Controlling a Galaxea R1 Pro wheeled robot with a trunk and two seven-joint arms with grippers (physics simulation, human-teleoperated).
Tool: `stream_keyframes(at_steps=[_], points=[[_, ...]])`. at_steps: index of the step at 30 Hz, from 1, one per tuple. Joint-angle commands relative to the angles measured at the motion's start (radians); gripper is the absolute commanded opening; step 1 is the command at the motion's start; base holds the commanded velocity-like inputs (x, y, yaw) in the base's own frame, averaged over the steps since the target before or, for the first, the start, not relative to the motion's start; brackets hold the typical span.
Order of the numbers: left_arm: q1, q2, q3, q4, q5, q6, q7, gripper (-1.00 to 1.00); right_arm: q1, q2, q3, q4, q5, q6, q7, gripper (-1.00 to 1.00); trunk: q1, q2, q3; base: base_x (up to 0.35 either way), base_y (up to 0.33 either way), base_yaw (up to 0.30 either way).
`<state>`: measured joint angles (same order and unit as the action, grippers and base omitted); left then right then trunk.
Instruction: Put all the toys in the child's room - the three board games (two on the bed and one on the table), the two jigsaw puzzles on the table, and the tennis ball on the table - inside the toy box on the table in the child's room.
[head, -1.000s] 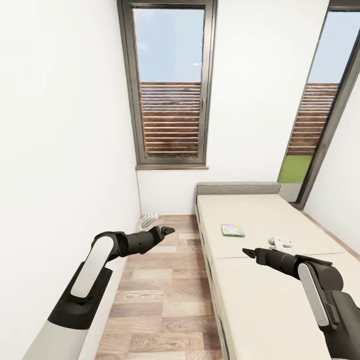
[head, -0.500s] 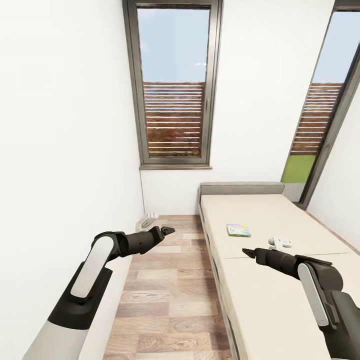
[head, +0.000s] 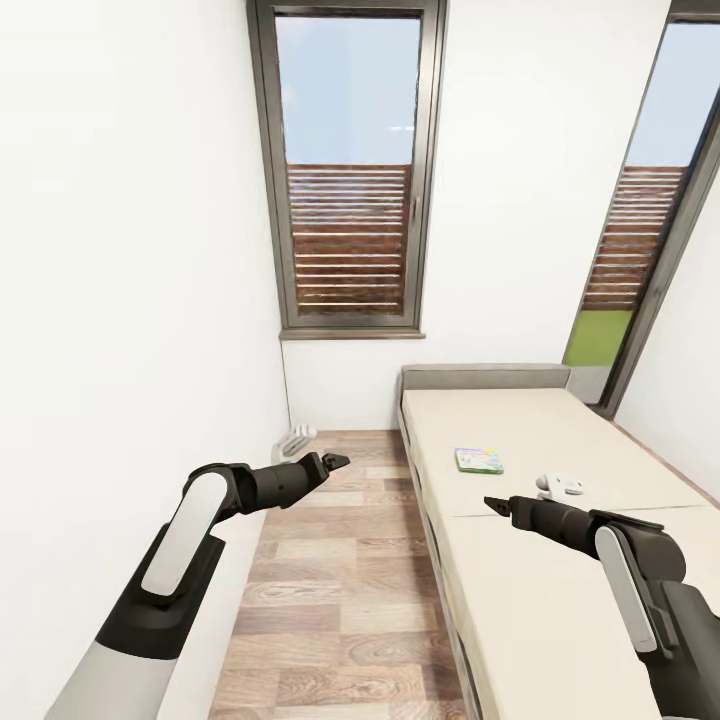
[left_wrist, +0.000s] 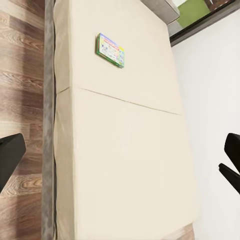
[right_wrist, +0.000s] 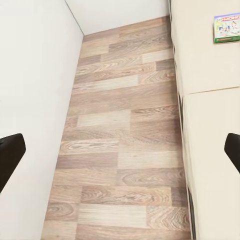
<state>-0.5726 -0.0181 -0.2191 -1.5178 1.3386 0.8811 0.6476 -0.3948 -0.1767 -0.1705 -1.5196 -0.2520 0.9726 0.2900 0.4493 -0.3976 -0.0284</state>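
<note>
A flat green-edged board game box (head: 479, 460) is seen lying on the cream mattress of the bed (head: 560, 600), well apart from both empty grippers. The left gripper (head: 335, 462) and right gripper (head: 491, 504) fingers are held apart. A slip off the soft mattress is risked if the thin box is pinched at one edge.

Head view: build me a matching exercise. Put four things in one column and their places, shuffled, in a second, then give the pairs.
Column one:
1. board game box
2. left gripper
3. right gripper
4. window

Column two:
A. in the air above the wood floor
B. set in the far wall
C. lying flat on the bed
D. in the air above the bed, jaws apart

Pairs: 1-C, 2-A, 3-D, 4-B
</note>
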Motion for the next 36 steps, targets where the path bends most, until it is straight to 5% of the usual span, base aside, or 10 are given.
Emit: stream_keyframes(at_steps=[1,36], points=[[-0.001,-0.001,0.000,-0.001,0.010,0.001,0.010,1.00,-0.001,0.000,-0.001,-0.001,0.005,0.005,0.008,1.00,0.001,-0.002,-0.002,0.000,0.007,0.000],[-0.001,-0.001,0.000,-0.001,0.011,0.001,0.010,1.00,-0.001,-0.001,-0.001,-0.001,0.005,0.005,0.006,1.00,0.001,-0.002,-0.002,0.003,0.026,0.000]])
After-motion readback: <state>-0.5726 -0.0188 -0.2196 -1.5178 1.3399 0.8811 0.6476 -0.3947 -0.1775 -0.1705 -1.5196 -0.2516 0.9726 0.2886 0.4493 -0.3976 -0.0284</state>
